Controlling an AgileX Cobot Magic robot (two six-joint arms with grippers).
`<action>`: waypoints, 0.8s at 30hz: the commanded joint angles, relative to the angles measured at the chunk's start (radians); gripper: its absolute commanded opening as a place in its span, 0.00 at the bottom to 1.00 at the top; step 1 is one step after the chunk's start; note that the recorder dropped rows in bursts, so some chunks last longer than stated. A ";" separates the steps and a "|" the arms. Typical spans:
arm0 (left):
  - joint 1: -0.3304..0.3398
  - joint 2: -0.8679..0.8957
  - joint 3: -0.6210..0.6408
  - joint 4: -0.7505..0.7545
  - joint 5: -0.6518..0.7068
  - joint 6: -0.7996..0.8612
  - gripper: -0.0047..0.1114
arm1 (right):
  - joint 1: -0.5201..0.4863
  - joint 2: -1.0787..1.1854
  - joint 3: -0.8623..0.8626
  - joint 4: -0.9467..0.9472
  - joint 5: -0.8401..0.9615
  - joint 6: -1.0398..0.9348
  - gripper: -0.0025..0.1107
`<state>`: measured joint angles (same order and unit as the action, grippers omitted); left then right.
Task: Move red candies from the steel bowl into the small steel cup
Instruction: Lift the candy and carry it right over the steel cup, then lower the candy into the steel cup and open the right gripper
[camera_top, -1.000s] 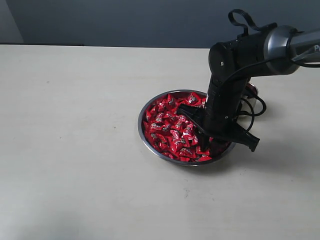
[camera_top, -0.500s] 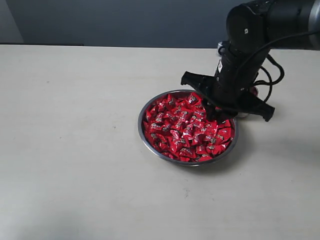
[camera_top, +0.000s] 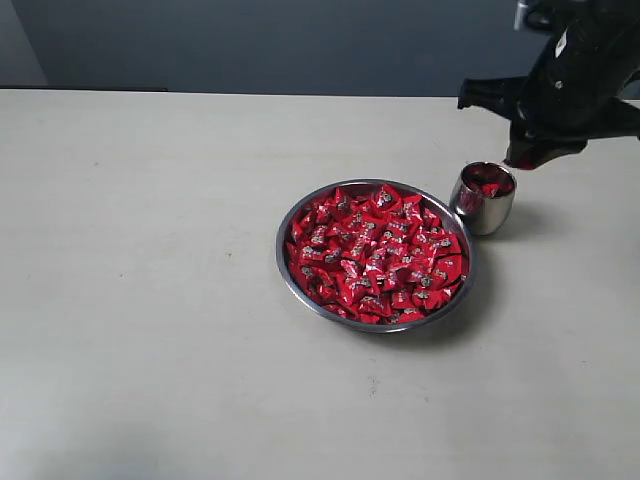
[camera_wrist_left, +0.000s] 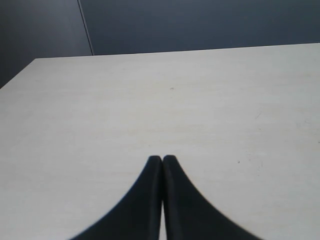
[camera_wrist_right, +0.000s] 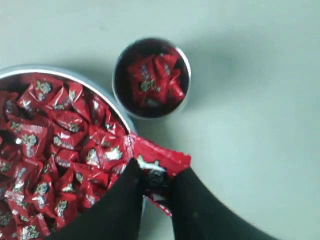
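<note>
The wide steel bowl (camera_top: 288, 268) sits mid-table, heaped with red candies (camera_top: 375, 255). To its right stands the small steel cup (camera_top: 484, 208) with a few red candies inside (camera_wrist_right: 152, 77). My right gripper (camera_top: 520, 160) hangs in the air just above and right of the cup, shut on one red candy (camera_wrist_right: 160, 157) pinched between its black fingers; the bowl (camera_wrist_right: 97, 87) and cup (camera_wrist_right: 186, 62) lie below it. The left gripper (camera_wrist_left: 162, 159) is shut, empty, over bare table away from the bowl.
A dark grey wall (camera_top: 250, 45) runs behind the pale table's (camera_top: 140, 300) far edge. The cup stands close beside the bowl's rim. Bare tabletop lies left of and in front of the bowl.
My right gripper rose out of the bowl and moved right and back, carrying a red candy to above the cup. The cup, hidden before by the arm, now shows.
</note>
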<state>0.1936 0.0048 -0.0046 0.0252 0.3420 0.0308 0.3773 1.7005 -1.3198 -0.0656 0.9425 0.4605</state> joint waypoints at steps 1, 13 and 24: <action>-0.007 -0.005 0.005 0.002 -0.008 -0.001 0.04 | -0.076 0.026 -0.064 0.073 -0.008 -0.154 0.02; -0.007 -0.005 0.005 0.002 -0.008 -0.001 0.04 | -0.121 0.220 -0.200 0.258 0.049 -0.365 0.02; -0.007 -0.005 0.005 0.002 -0.008 -0.001 0.04 | -0.121 0.283 -0.211 0.190 0.045 -0.377 0.02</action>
<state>0.1936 0.0048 -0.0046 0.0252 0.3420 0.0308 0.2643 1.9640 -1.5255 0.1472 0.9924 0.0941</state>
